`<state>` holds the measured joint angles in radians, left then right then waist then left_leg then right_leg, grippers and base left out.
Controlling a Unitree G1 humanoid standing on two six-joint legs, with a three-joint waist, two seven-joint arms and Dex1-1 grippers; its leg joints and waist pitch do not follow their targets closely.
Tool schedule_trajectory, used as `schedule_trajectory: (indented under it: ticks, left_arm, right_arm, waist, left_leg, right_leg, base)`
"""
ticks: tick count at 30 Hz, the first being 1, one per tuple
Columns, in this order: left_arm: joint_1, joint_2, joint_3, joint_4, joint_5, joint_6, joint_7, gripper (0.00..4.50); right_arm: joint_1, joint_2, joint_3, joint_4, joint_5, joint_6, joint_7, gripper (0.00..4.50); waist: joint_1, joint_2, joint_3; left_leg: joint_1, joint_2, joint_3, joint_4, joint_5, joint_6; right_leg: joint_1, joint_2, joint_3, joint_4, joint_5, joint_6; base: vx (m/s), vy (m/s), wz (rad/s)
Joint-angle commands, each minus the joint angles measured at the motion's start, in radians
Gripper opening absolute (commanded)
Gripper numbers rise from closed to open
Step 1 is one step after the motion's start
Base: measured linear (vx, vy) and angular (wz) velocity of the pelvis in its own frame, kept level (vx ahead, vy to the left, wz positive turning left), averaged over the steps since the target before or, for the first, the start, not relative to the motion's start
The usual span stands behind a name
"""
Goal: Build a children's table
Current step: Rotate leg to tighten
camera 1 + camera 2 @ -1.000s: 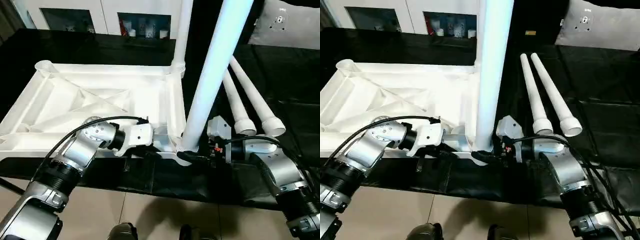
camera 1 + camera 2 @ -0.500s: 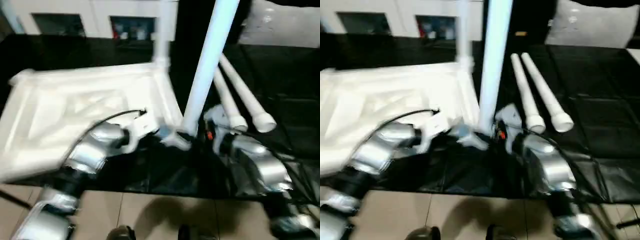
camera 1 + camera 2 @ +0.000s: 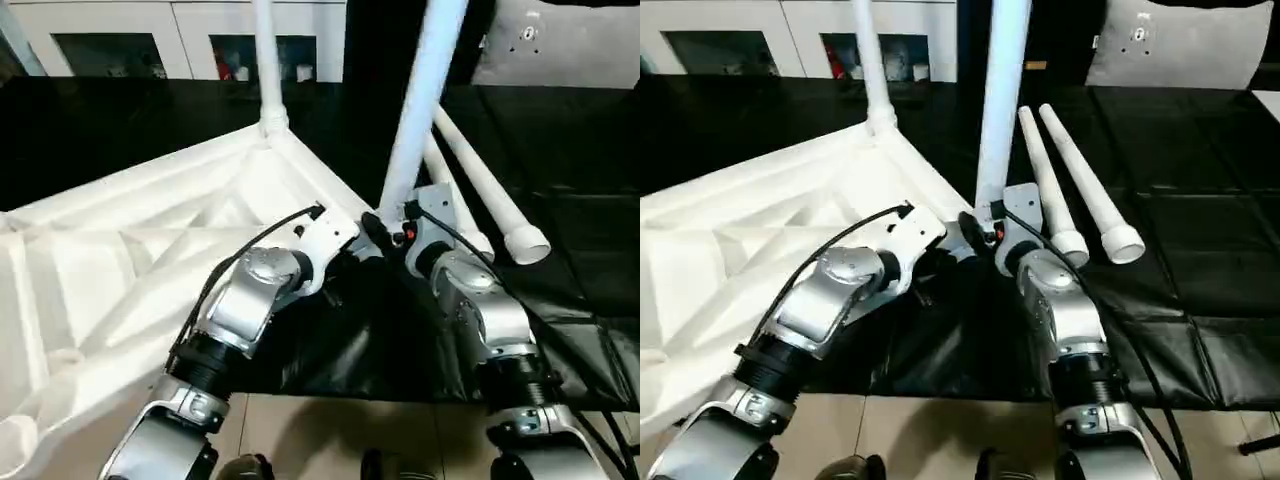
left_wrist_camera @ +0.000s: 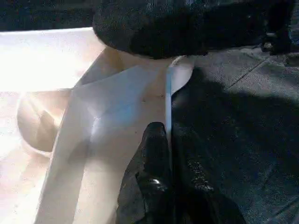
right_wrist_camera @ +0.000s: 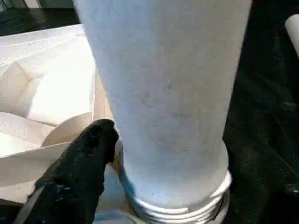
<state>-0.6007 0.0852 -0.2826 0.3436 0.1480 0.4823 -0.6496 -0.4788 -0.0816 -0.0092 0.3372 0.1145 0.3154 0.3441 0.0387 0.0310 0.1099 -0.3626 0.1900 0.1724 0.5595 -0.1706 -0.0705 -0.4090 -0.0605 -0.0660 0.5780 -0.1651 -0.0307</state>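
White cabinets (image 3: 120, 40) are standing behind the black cover (image 3: 1200, 200), where the top (image 3: 120, 260) is lying underside up. Two legs (image 3: 1080, 190) are lying beside it. In the left wrist view, the left gripper (image 4: 161, 154) is pinching the top's rim. In the right wrist view, the right gripper (image 5: 117, 154) is clamping the leg (image 5: 163, 93) at its socket; I judge it needs more screwing.

Both head views look forward and down over the silver forearms, sharing the white table top (image 3: 120, 250) and the upright leg (image 3: 1000, 100). The left wrist view sits very close along that top's edge; the right wrist view faces the same leg's base at close range.
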Motion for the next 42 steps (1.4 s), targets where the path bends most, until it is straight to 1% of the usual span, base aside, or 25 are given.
schedule_trajectory:
  ticks: [1,2,5,6,7,9,10,12,13,15,17,18,21,23,24,26,27,28,30,32,34,35,36,38,42]
  left_arm:
    - [-0.021,0.014,-0.005,-0.025,-0.025,-0.082,-0.013,0.00]
    - [-0.017,0.029,-0.006,-0.025,-0.028,-0.093,-0.031,0.00]
    - [-0.004,0.063,-0.007,-0.026,-0.035,-0.121,-0.085,0.00]
    - [0.004,0.083,-0.011,-0.026,-0.040,-0.141,-0.120,0.00]
    - [0.004,0.083,-0.011,-0.026,-0.040,-0.141,-0.120,0.00]
    - [0.019,0.124,-0.020,-0.027,-0.055,-0.186,-0.193,0.00]
    - [0.020,0.127,-0.021,-0.027,-0.056,-0.189,-0.199,0.00]
    - [0.035,0.178,-0.035,-0.027,-0.078,-0.234,-0.286,0.00]
    - [0.041,0.204,-0.043,-0.027,-0.092,-0.264,-0.342,0.00]
    - [0.047,0.251,-0.059,-0.025,-0.111,-0.318,-0.436,0.00]
    - [0.049,0.282,-0.069,-0.022,-0.123,-0.351,-0.496,0.00]
    - [0.046,0.303,-0.078,-0.013,-0.122,-0.381,-0.533,0.00]
    - [0.042,0.327,-0.087,-0.001,-0.121,-0.413,-0.578,0.00]
    - [0.038,0.348,-0.097,0.001,-0.119,-0.429,-0.617,0.00]
    - [0.038,0.364,-0.106,-0.003,-0.127,-0.438,-0.656,0.00]
    - [0.038,0.364,-0.106,-0.003,-0.127,-0.438,-0.656,0.00]
    - [0.037,0.381,-0.117,-0.009,-0.138,-0.453,-0.704,0.00]
    - [0.037,0.388,-0.124,-0.011,-0.144,-0.463,-0.728,0.00]
    - [0.029,0.401,-0.142,-0.008,-0.159,-0.497,-0.789,0.00]
    - [0.023,0.400,-0.146,-0.001,-0.156,-0.510,-0.796,0.00]
    - [0.013,0.397,-0.147,0.009,-0.151,-0.517,-0.799,0.00]
    - [0.008,0.396,-0.148,0.014,-0.149,-0.522,-0.801,0.00]
    - [0.006,0.396,-0.149,0.018,-0.148,-0.525,-0.802,0.00]
    - [-0.001,0.396,-0.151,0.027,-0.147,-0.533,-0.807,0.00]
    - [-0.012,0.394,-0.149,0.046,-0.151,-0.543,-0.813,0.00]
  right_arm:
    - [0.048,0.002,0.075,-0.032,0.041,0.005,0.113,3.98]
    - [0.058,-0.017,0.071,-0.051,0.048,-0.007,0.134,4.24]
    - [0.076,-0.073,0.058,-0.084,0.056,-0.045,0.195,4.43]
    - [0.081,-0.110,0.052,-0.093,0.052,-0.077,0.230,4.43]
    - [0.081,-0.110,0.052,-0.093,0.052,-0.077,0.230,4.43]
    - [0.087,-0.175,0.039,-0.116,0.065,-0.116,0.317,4.43]
    - [0.088,-0.180,0.038,-0.118,0.066,-0.119,0.325,4.43]
    - [0.093,-0.253,0.038,-0.142,0.091,-0.136,0.447,4.43]
    - [0.094,-0.290,0.050,-0.148,0.086,-0.146,0.494,4.43]
    - [0.103,-0.349,0.086,-0.159,0.078,-0.170,0.591,4.43]
    - [0.109,-0.383,0.109,-0.166,0.083,-0.182,0.660,4.43]
    - [0.110,-0.399,0.124,-0.167,0.090,-0.189,0.701,4.43]
    - [0.109,-0.417,0.142,-0.166,0.095,-0.197,0.746,4.43]
    - [0.103,-0.424,0.152,-0.157,0.098,-0.206,0.780,4.43]
    - [0.096,-0.429,0.161,-0.148,0.097,-0.218,0.803,4.43]
    - [0.096,-0.429,0.161,-0.148,0.097,-0.218,0.803,4.43]
    - [0.086,-0.433,0.174,-0.139,0.100,-0.225,0.833,4.09]
    - [0.081,-0.434,0.180,-0.134,0.104,-0.223,0.851,4.09]
    - [0.068,-0.439,0.205,-0.124,0.109,-0.224,0.902,4.06]
    - [0.069,-0.443,0.217,-0.125,0.109,-0.220,0.920,3.69]
    - [0.070,-0.443,0.223,-0.126,0.113,-0.207,0.933,3.66]
    - [0.070,-0.444,0.226,-0.129,0.114,-0.203,0.937,3.45]
    - [0.070,-0.444,0.228,-0.128,0.113,-0.203,0.940,3.31]
    - [0.070,-0.445,0.231,-0.127,0.112,-0.202,0.946,3.31]
    - [0.073,-0.447,0.237,-0.129,0.117,-0.197,0.958,2.86]
  waist:
    - [0.008,-0.010,-0.070]
    - [0.007,-0.011,-0.070]
    - [0.009,-0.011,-0.072]
    - [0.009,-0.015,-0.073]
    - [0.009,-0.014,-0.072]
    - [0.008,-0.013,-0.071]
    - [0.008,-0.014,-0.070]
    - [0.009,-0.014,-0.071]
    - [0.010,-0.017,-0.071]
    - [0.012,-0.018,-0.070]
    - [0.015,-0.015,-0.070]
    - [0.018,-0.017,-0.069]
    - [0.022,-0.014,-0.070]
    - [0.026,-0.015,-0.069]
    - [0.027,-0.019,-0.068]
    - [0.027,-0.017,-0.069]
    - [0.028,-0.017,-0.070]
    - [0.029,-0.023,-0.069]
    - [0.030,-0.022,-0.071]
    - [0.032,-0.021,-0.070]
    - [0.037,-0.021,-0.069]
    - [0.042,-0.022,-0.069]
    - [0.043,-0.023,-0.069]
    - [0.044,-0.023,-0.069]
    - [0.046,-0.024,-0.068]
  left_leg:
    - [-0.004,0.025,-0.009,-0.050,-0.137,0.104]
    - [-0.004,0.027,-0.008,-0.050,-0.135,0.108]
    - [-0.008,0.026,-0.006,-0.047,-0.115,0.117]
    - [-0.010,0.025,-0.007,-0.046,-0.113,0.119]
    - [-0.008,0.027,-0.006,-0.046,-0.116,0.120]
    - [-0.009,0.027,-0.005,-0.045,-0.119,0.126]
    - [-0.010,0.027,-0.006,-0.046,-0.118,0.128]
    - [-0.008,0.029,-0.006,-0.045,-0.114,0.139]
    - [-0.008,0.030,-0.006,-0.044,-0.114,0.146]
    - [-0.007,0.031,-0.003,-0.044,-0.111,0.149]
    - [-0.006,0.031,-0.004,-0.043,-0.119,0.152]
    - [-0.005,0.033,-0.003,-0.044,-0.124,0.152]
    - [-0.001,0.039,-0.003,-0.045,-0.125,0.146]
    - [-0.001,0.040,-0.004,-0.046,-0.135,0.140]
    - [-0.001,0.040,-0.003,-0.046,-0.138,0.135]
    - [-0.001,0.040,-0.003,-0.046,-0.130,0.132]
    - [0.000,0.040,-0.003,-0.045,-0.126,0.132]
    - [-0.004,0.038,-0.003,-0.045,-0.123,0.135]
    - [-0.004,0.040,-0.003,-0.044,-0.114,0.140]
    - [-0.002,0.042,-0.002,-0.043,-0.114,0.140]
    - [0.000,0.041,-0.001,-0.043,-0.113,0.139]
    - [0.001,0.042,-0.002,-0.043,-0.114,0.133]
    - [0.001,0.043,-0.002,-0.044,-0.113,0.129]
    - [0.001,0.041,-0.002,-0.043,-0.115,0.125]
    - [0.000,0.040,-0.002,-0.043,-0.121,0.119]
  right_leg:
    - [0.060,-0.071,0.044,-0.069,-0.223,-0.181]
    - [0.059,-0.071,0.044,-0.069,-0.222,-0.181]
    - [0.061,-0.072,0.045,-0.063,-0.175,-0.196]
    - [0.063,-0.072,0.044,-0.063,-0.175,-0.195]
    - [0.060,-0.071,0.045,-0.063,-0.175,-0.196]
    - [0.060,-0.071,0.045,-0.062,-0.173,-0.202]
    - [0.060,-0.071,0.044,-0.062,-0.173,-0.201]
    - [0.061,-0.071,0.045,-0.058,-0.156,-0.209]
    - [0.060,-0.070,0.045,-0.058,-0.153,-0.210]
    - [0.059,-0.071,0.046,-0.056,-0.151,-0.216]
    - [0.058,-0.073,0.045,-0.057,-0.166,-0.218]
    - [0.056,-0.072,0.045,-0.057,-0.178,-0.220]
    - [0.053,-0.072,0.046,-0.054,-0.173,-0.226]
    - [0.053,-0.074,0.046,-0.054,-0.185,-0.226]
    - [0.052,-0.074,0.046,-0.054,-0.191,-0.225]
    - [0.052,-0.074,0.048,-0.050,-0.174,-0.230]
    - [0.053,-0.075,0.048,-0.050,-0.165,-0.233]
    - [0.056,-0.075,0.047,-0.048,-0.166,-0.232]
    - [0.055,-0.075,0.047,-0.046,-0.157,-0.234]
    - [0.053,-0.074,0.048,-0.045,-0.145,-0.239]
    - [0.052,-0.073,0.048,-0.045,-0.143,-0.242]
    - [0.052,-0.074,0.049,-0.044,-0.143,-0.243]
    - [0.053,-0.075,0.049,-0.043,-0.141,-0.244]
    - [0.054,-0.075,0.049,-0.042,-0.138,-0.244]
    - [0.055,-0.075,0.049,-0.045,-0.155,-0.239]
  base:
    - [0.000,0.000,0.00]
    - [0.000,0.000,0.00]
    - [0.000,0.000,0.00]
    - [0.000,0.000,0.00]
    - [0.000,0.000,0.00]
    - [0.000,0.000,0.00]
    - [0.000,0.000,0.00]
    - [0.000,0.000,0.00]
    - [0.000,0.000,0.00]
    - [0.000,0.000,0.00]
    - [0.000,0.000,0.00]
    - [0.000,0.000,0.00]
    - [0.000,0.000,0.00]
    - [0.000,0.000,0.00]
    - [0.000,0.000,0.00]
    - [0.000,0.000,0.00]
    - [0.000,0.000,0.00]
    - [0.000,0.000,0.00]
    - [0.000,0.000,0.00]
    - [0.000,0.000,0.00]
    - [0.000,0.000,0.00]
    - [0.000,0.000,0.00]
    - [0.000,0.000,0.00]
    - [0.000,0.000,0.00]
    - [0.000,0.000,0.00]
